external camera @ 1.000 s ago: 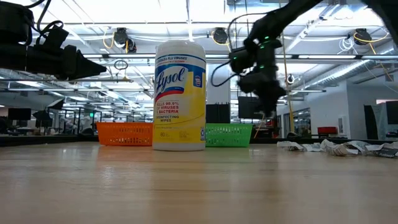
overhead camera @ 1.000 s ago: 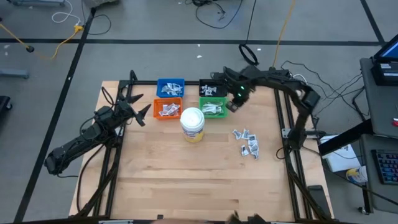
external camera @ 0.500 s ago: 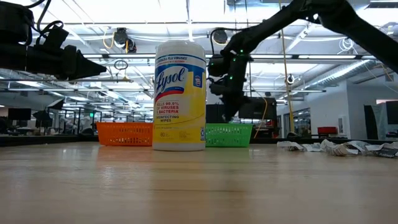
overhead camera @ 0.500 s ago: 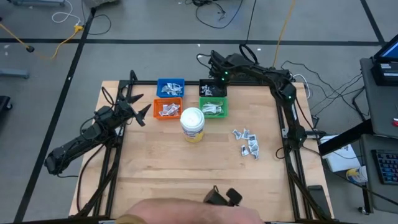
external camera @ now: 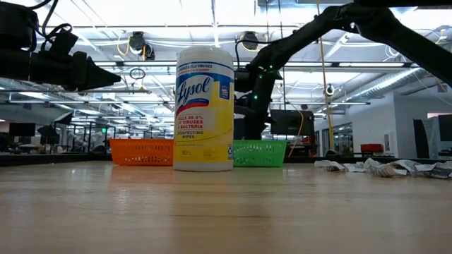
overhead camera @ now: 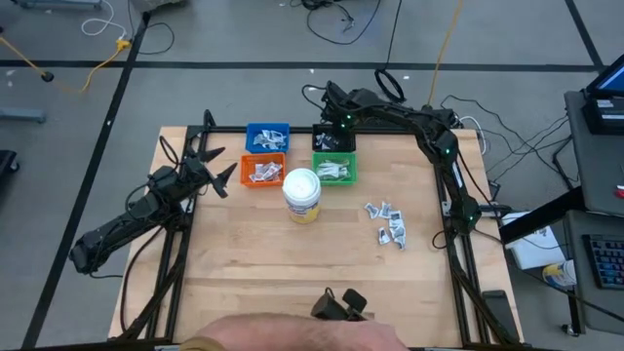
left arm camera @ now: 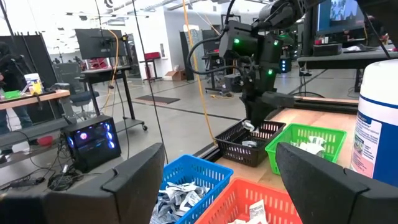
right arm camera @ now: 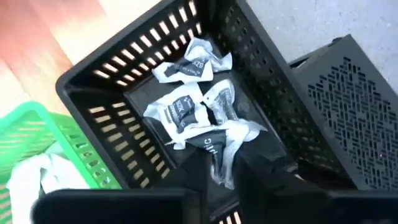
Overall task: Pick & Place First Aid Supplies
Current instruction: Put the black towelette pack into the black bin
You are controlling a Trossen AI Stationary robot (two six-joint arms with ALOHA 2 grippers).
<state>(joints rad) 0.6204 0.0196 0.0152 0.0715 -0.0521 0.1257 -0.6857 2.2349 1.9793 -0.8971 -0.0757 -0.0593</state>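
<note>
Loose first aid packets lie flat in a cluster on the right of the table, also in the low view. More packets fill the blue bin, orange bin, green bin and black bin. My right gripper hangs over the black bin at the far edge, shut on one white-and-grey packet. My left gripper waits open over the table's left side, left of the orange bin, touching nothing. My right gripper pinches a crumpled white-and-grey packet between its two fingers, coming from above and pointing down into the black bin. The packet hangs at the fingertips just above the packets lying in the bin. Which edge of it is gripped is hidden by the fingers.
A white-lidded jar with a yellow label stands upright in front of the orange and green bins. A person leans in at the table's near edge with a dark object. Bare wood stretches across the middle and near part.
My right gripper has swung from beside the green bin toward the far left, over the black bin, and come lower; most of the move fell in the first half second. A person has come into view at the near edge. My left arm has kept still.
</note>
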